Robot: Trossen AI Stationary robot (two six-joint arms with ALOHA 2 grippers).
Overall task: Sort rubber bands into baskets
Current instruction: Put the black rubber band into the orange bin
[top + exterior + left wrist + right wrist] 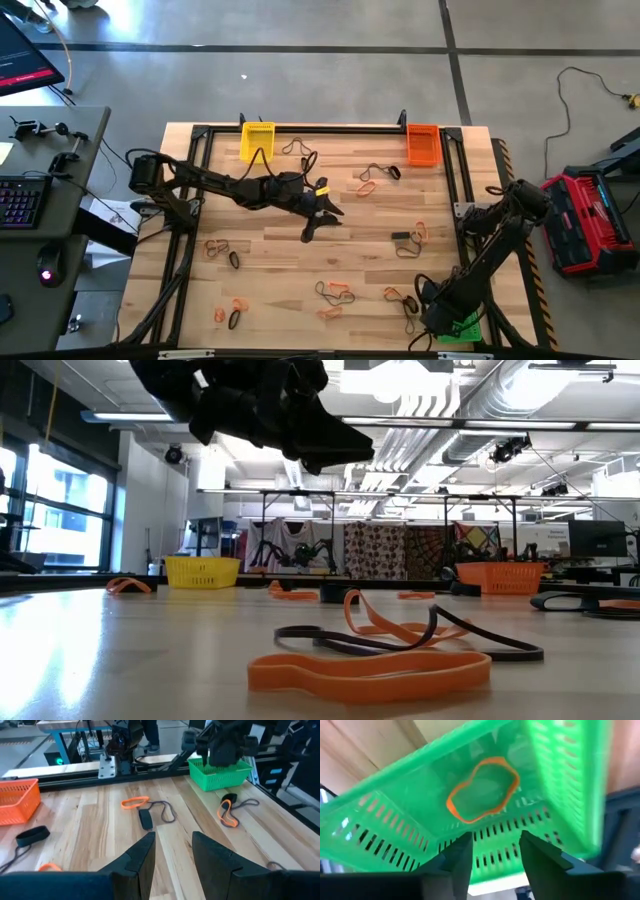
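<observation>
Now drop step: our right gripper over green basket, jaws apart, empty; orange band inside. Left gripper mid-desk, jaws apart, empty. Next: pick another band.

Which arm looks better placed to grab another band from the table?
Probably the left: its open gripper hangs over the wooden table by loose bands. The right gripper is over the green mesh basket.
</observation>
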